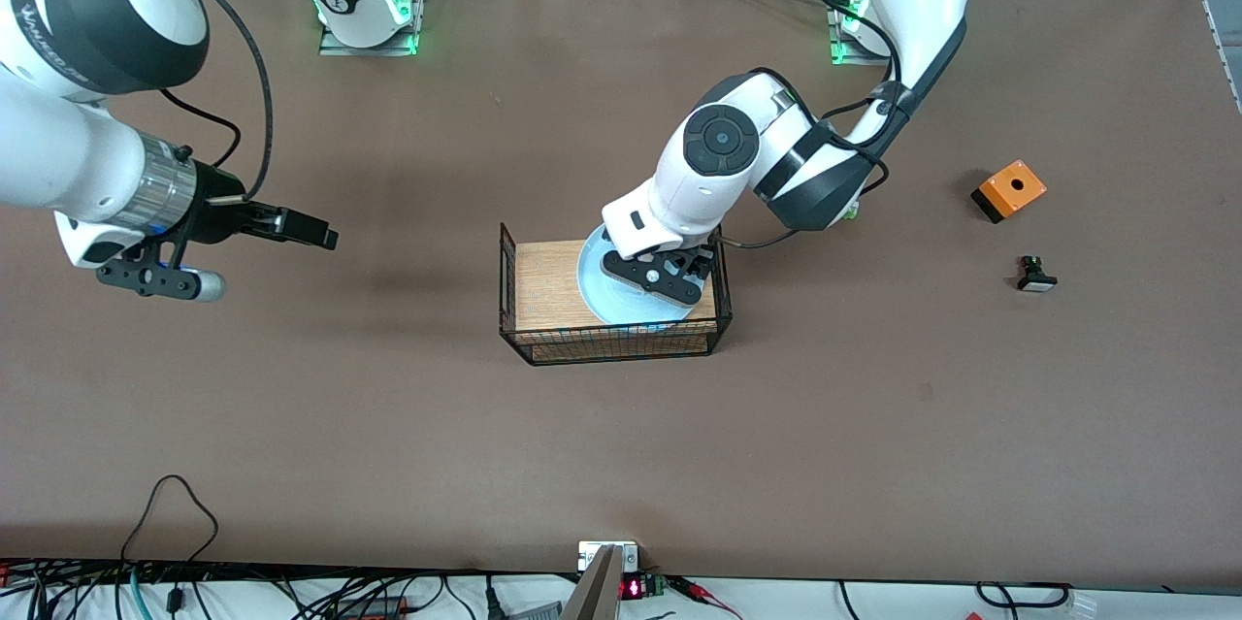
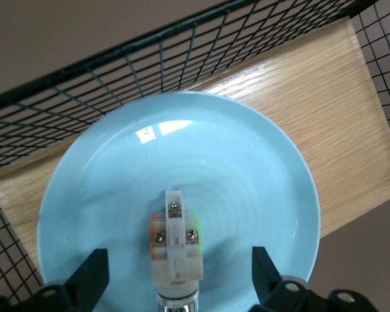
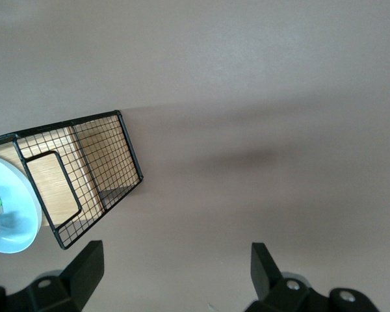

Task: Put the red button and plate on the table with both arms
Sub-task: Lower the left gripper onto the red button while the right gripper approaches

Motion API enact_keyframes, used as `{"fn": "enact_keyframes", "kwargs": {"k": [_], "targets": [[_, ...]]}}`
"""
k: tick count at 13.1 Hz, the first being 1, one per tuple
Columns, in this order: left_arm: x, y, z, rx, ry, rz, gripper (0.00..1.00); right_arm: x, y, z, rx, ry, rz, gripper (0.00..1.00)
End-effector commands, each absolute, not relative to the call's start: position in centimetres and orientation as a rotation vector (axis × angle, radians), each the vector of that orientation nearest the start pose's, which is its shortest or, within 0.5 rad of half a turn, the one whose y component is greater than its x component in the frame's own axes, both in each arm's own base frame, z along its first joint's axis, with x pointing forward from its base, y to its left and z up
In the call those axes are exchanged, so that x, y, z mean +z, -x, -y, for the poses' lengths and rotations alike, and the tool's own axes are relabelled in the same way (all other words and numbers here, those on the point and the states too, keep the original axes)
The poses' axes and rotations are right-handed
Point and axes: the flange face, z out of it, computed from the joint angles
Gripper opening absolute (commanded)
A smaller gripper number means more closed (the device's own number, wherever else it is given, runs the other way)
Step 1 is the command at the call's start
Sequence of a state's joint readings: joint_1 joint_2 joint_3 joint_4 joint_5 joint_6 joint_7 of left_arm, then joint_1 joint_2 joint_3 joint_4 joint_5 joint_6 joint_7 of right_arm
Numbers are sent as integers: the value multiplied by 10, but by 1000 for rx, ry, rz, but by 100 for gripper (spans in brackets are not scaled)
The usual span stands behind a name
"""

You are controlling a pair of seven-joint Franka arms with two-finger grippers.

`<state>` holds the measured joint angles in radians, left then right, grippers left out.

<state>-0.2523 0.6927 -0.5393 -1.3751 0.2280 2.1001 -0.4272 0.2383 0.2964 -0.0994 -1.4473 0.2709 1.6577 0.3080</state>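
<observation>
The left gripper (image 2: 180,273) hangs spread over the plate (image 2: 104,195) on the rack (image 1: 543,285), straddling the button (image 2: 175,244) (cap unseen); next, closing on it; the right gripper (image 3: 175,270) moves, fingers apart, over table (image 1: 388,407).

High front overview, left wrist close above plate (image 2: 182,162), right wrist farther, rack (image 3: 84,175) shared

Cables (image 1: 291,596) along the near edge, green lights (image 1: 412,43) by bases

Glossy plate (image 2: 247,162) on wood-grain, black-wire rack (image 1: 543,285); matte table (image 1: 873,426).
</observation>
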Motion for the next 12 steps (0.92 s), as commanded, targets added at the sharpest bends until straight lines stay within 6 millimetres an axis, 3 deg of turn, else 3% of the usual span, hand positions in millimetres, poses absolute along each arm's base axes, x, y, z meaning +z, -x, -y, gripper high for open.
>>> {"fn": "enact_keyframes", "kwargs": {"k": [1,2,4,5,8,10,12], "targets": [[357,-589,452,-152,3216,-604,75,500,-643,-121,219,2892,-318,100],[357,-588,453,-155,3211,-608,56,500,-643,-119,225,2891,-326,100],[356,-587,453,-150,3211,-604,47,502,-641,-132,255,2841,-409,100],[355,-588,452,-148,3209,-605,40,503,-638,-145,276,2829,-533,100],[353,-587,453,-140,3211,-602,13,509,-629,-184,309,2788,-795,100],[350,-586,453,-131,3209,-598,1,512,-624,-197,307,2793,-784,100],[358,-587,453,-144,3214,-586,0,513,-622,-206,308,2798,-768,100]]}}
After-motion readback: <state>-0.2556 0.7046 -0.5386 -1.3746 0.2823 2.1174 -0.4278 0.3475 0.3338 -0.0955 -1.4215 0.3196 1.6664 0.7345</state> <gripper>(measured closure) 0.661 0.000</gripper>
